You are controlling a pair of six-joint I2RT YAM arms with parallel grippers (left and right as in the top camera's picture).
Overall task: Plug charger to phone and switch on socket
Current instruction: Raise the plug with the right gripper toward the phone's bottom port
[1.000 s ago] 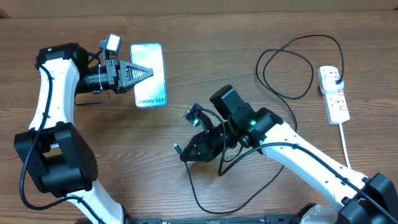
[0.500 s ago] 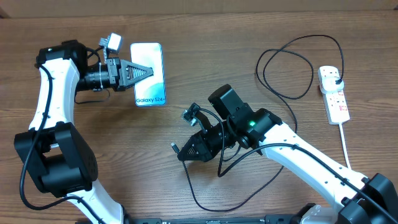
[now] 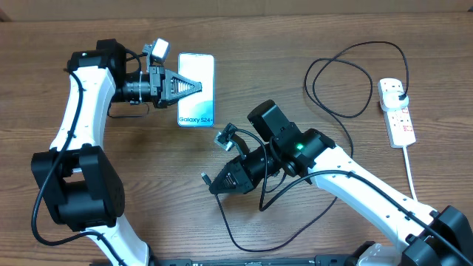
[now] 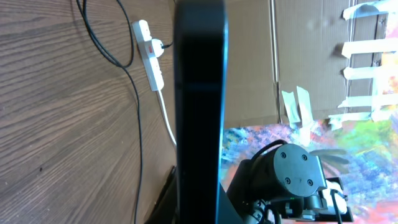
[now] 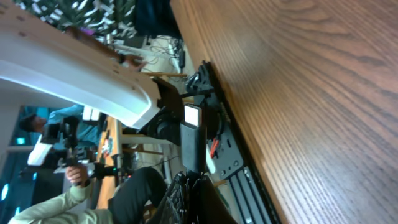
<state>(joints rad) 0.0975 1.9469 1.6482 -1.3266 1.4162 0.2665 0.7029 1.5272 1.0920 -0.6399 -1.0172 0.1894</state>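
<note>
While the wooden table (image 3: 259,44) carries the white socket (image 3: 403,125) at its far right, well apart from both arms, the phone (image 3: 199,107) is held in the air, screen-up, at upper left. The left gripper (image 3: 196,86) is clamped on its long side. It is stiff, slick and fairly light, so I judge the rim the safest hold.

The charger (image 3: 370,92) is thin and floppy. Only a pinch just behind its connector (image 3: 204,177) steers it, and the right gripper (image 3: 214,183) is closed there.

The 2 wrist views show no finger pads clearly. The phone's port is hidden, and the switch positions are too small to read.
</note>
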